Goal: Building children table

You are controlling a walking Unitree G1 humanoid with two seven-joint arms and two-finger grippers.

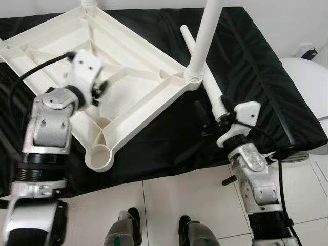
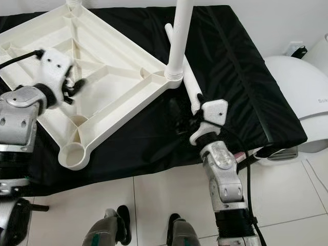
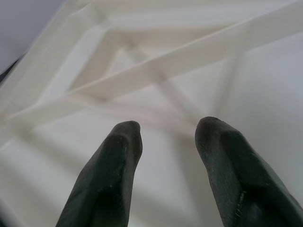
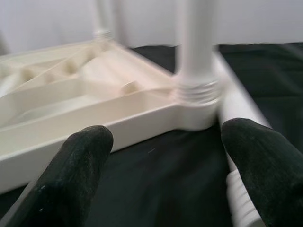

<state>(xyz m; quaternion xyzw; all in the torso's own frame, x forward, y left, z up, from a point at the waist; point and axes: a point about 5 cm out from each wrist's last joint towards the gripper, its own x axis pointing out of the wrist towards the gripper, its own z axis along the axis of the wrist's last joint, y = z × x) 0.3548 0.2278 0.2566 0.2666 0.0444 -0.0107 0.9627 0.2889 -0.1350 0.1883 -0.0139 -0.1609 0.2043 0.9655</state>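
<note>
A white plastic table top (image 1: 128,77) lies upside down on a black cloth (image 1: 246,61). One white leg (image 1: 205,36) stands screwed into its right corner, and another (image 1: 89,3) stands at the far corner. The near corner socket (image 1: 100,154) is bare. A loose white leg (image 1: 207,82) lies on the cloth beside the right corner. My left gripper (image 3: 168,137) hovers open over the ribbed underside, holding nothing. My right gripper (image 4: 165,156) is open low over the cloth, with the loose leg's threaded end (image 4: 241,198) against one finger (image 4: 265,165).
The cloth-covered surface ends at a front edge (image 1: 169,174) just ahead of my feet (image 1: 128,230) on white floor tiles. A rounded white appliance (image 1: 307,87) stands to the right, with a wall socket (image 1: 306,51) behind it.
</note>
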